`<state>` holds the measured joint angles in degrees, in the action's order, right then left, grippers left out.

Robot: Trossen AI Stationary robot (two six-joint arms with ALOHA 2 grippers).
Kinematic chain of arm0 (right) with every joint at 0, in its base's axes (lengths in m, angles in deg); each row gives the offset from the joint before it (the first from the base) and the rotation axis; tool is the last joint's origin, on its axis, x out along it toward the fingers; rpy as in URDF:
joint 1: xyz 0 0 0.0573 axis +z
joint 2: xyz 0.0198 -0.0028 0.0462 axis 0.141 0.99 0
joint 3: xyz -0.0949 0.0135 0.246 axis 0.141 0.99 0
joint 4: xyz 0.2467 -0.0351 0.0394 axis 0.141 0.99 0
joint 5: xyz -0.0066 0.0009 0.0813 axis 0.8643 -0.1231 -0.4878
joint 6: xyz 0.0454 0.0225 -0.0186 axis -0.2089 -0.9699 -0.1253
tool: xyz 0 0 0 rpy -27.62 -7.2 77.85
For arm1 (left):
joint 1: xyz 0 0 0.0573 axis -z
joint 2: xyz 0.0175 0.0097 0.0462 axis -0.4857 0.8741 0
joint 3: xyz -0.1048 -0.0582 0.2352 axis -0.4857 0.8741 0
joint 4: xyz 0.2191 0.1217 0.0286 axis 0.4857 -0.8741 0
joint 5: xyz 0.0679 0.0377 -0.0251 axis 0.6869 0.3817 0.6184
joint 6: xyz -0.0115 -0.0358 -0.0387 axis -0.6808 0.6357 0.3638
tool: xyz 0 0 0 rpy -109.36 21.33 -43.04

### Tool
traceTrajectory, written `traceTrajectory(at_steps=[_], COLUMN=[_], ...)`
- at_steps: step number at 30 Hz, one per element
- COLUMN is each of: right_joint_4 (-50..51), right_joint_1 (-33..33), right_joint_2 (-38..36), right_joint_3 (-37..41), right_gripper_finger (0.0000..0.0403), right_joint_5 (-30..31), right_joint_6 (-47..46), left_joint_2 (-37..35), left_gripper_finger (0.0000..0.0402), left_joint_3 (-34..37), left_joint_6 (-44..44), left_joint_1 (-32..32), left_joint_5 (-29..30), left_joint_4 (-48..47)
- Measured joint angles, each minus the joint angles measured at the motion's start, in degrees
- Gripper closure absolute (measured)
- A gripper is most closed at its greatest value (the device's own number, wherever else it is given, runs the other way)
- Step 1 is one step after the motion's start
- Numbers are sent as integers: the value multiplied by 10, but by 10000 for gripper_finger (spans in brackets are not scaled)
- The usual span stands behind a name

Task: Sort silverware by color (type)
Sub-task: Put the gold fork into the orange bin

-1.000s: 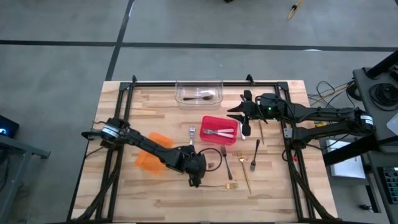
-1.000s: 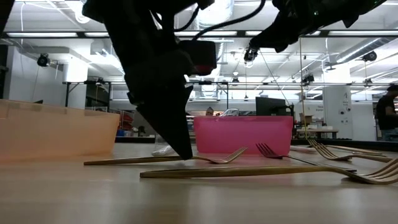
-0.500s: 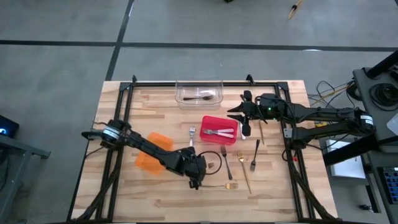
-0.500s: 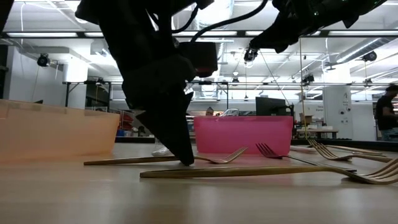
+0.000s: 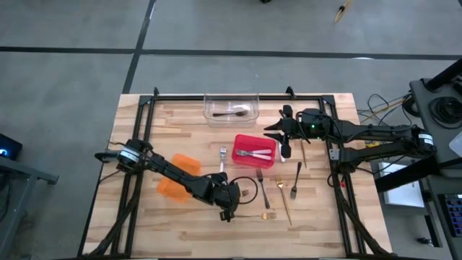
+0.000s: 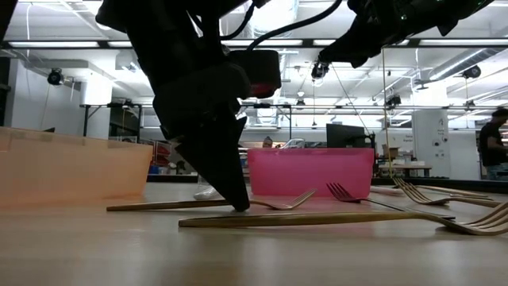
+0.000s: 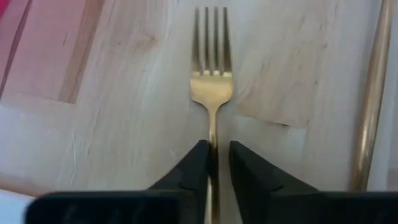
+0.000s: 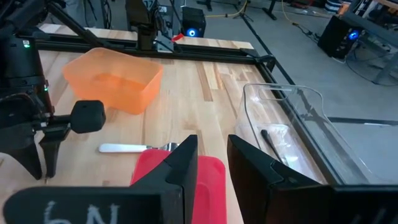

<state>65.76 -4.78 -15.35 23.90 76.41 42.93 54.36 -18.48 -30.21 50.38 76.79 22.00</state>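
surface (image 5: 180, 123): wooden, orange bin (image 5: 175, 180) by my left arm | right end effector (image 5: 284, 137): parked beyond red bin (image 5: 254, 162), grasping nothing, fingers apart | left end effector (image 7: 214, 163): just narrowed from spread to pinching gold fork (image 7: 211, 93) handle, fork lying flat near surface front; lift next, I judge

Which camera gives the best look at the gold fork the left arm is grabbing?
The left wrist view: the gold fork fills it, tines clear, handle between the left tool. The high view shows it tiny; the low view shows it side-on; the right wrist view misses it.
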Motion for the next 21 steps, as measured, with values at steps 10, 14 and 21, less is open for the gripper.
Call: traceTrajectory(at_steps=[10,14,21], right_joint_4=[5,10,11], right_joint_1=[0,0,0], right_joint_2=[0,0,0], right_joint_3=[0,1,1], right_gripper_finger=[323,323,323], right_joint_5=[0,0,0], right_joint_6=[0,0,1], left_joint_2=[-1,-11,-48], left_gripper_finger=[399,400,401], left_joint_3=[0,1,3], left_joint_6=[3,3,3], left_joint_1=[-1,-1,-1], left_joint_5=[-4,-5,-5], left_joint_4=[-3,-10,-33])
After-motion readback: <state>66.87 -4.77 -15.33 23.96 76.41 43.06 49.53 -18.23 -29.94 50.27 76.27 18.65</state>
